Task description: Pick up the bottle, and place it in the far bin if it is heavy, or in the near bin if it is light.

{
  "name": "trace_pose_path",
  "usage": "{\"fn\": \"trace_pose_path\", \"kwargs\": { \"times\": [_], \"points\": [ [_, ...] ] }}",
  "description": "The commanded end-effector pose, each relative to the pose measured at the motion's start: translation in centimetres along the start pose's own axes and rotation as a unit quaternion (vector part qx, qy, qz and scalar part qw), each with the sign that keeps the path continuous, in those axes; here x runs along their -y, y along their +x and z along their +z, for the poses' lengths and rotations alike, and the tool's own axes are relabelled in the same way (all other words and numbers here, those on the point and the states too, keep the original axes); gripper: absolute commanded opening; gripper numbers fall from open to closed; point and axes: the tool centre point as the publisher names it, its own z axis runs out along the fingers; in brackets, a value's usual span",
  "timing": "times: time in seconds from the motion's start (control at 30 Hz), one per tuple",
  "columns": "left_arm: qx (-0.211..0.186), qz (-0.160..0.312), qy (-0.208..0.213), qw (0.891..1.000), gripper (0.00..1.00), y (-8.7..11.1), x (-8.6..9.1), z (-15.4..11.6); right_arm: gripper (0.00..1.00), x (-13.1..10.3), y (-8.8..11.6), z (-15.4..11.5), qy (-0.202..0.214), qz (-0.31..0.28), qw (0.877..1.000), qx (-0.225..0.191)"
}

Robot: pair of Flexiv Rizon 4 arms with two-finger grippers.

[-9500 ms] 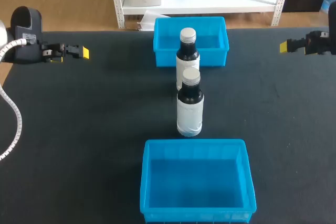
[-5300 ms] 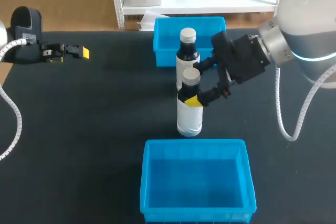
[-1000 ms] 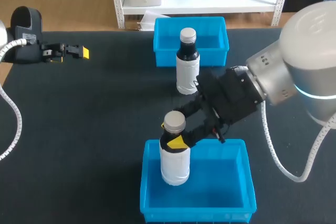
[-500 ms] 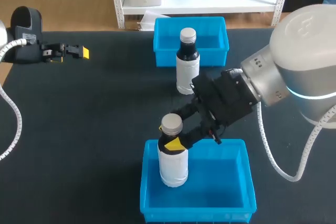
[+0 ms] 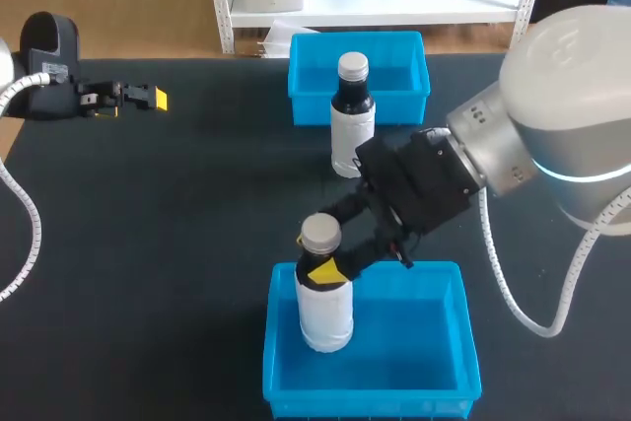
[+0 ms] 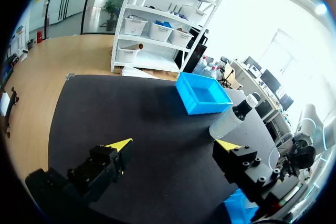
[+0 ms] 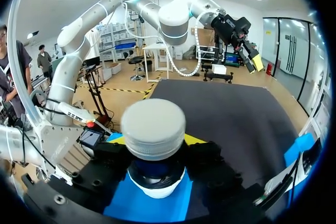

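My right gripper is opening around the neck of the bottle standing in the near bin, so I should finish opening, then back away.

Bright, even overhead light — soft shadows on the table; glare in the left wrist view.

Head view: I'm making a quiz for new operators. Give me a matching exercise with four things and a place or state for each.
1 left gripper
2 right gripper
3 free bottle
4 near bin

a upright on the table before the far bin
b open, near the table's left edge
c opening around the binned bottle's neck
d blue, a bottle standing inside it

Pairs: 1-b, 2-c, 3-a, 4-d.
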Motion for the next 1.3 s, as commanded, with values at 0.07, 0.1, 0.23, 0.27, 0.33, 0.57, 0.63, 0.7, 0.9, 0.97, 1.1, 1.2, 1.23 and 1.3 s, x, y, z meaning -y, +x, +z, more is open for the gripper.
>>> {"fn": "trace_pose_path", "kwargs": {
  "times": [0.07, 0.1, 0.23, 0.27, 0.33, 0.57, 0.63, 0.7, 0.9, 0.97, 1.1, 1.2, 1.23, 1.3],
  "points": [
    [0.0, 0.0, 0.0, 1.0, 1.0, 0.0, 0.0, 0.0, 1.0, 0.1, 0.0, -0.3, 0.002, 0.003, 1.0, -0.005],
    [0.0, 0.0, 0.0, 1.0, 1.0, 0.0, 0.0, 0.0, 1.0, 0.1, 0.1, -0.5, 0.002, 0.004, 1.0, -0.006],
    [0.0, 0.0, 0.0, 1.0, 1.0, 0.0, 0.0, 0.0, 1.0, -0.2, 0.6, -1.7, 0.009, 0.011, 1.0, -0.016],
    [0.0, 0.0, 0.0, 1.0, 1.0, 0.0, 0.0, 0.0, 1.0, -0.3, 0.9, -2.1, 0.011, 0.013, 1.0, -0.019],
    [0.0, 0.0, 0.0, 1.0, 1.0, 0.0, 0.0, 0.0, 1.0, -0.3, 1.5, -3.3, 0.019, 0.02, 0.999, -0.024],
    [0.0, 0.0, 0.0, 1.0, 1.0, 0.0, 0.0, 0.0, 1.0, 0.7, 4.0, -8.4, 0.063, 0.06, 0.995, -0.039],
    [0.0, 0.0, 0.0, 1.0, 1.0, 0.0, 0.0, 0.0, 1.0, 1.6, 4.7, -10.1, 0.082, 0.071, 0.993, -0.043],
    [0.0, 0.0, 0.0, 1.0, 1.0, 0.0, 0.0, 0.0, 1.0, 2.7, 5.4, -11.5, 0.099, 0.08, 0.991, -0.05],
    [0.0, 0.0, 0.0, 1.0, 1.0, 0.0, 0.0, 0.0, 1.0, 7.5, 6.9, -15.8, 0.151, 0.095, 0.982, -0.056],
    [0.0, 0.0, 0.0, 1.0, 1.0, 0.0, 0.0, 0.0, 1.0, 9.3, 7.2, -17.0, 0.163, 0.094, 0.98, -0.056],
    [0.0, 0.0, 0.0, 1.0, 1.0, 0.0, 0.0, 0.0, 1.0, 12.8, 7.5, -18.6, 0.175, 0.086, 0.979, -0.059],
    [0.0, 0.0, 0.0, 1.0, 1.0, 0.0, 0.0, 0.0, 1.0, 15.3, 7.5, -19.1, 0.173, 0.075, 0.98, -0.059],
    [0.0, 0.0, 0.0, 1.0, 1.0, 0.0, 0.0, 0.0, 1.0, 16.0, 7.5, -19.2, 0.171, 0.072, 0.981, -0.06],
    [0.0, 0.0, 0.0, 1.0, 1.0, 0.0, 0.0, 0.0, 1.0, 17.4, 7.6, -19.2, 0.168, 0.066, 0.982, -0.059]
  ]
}}
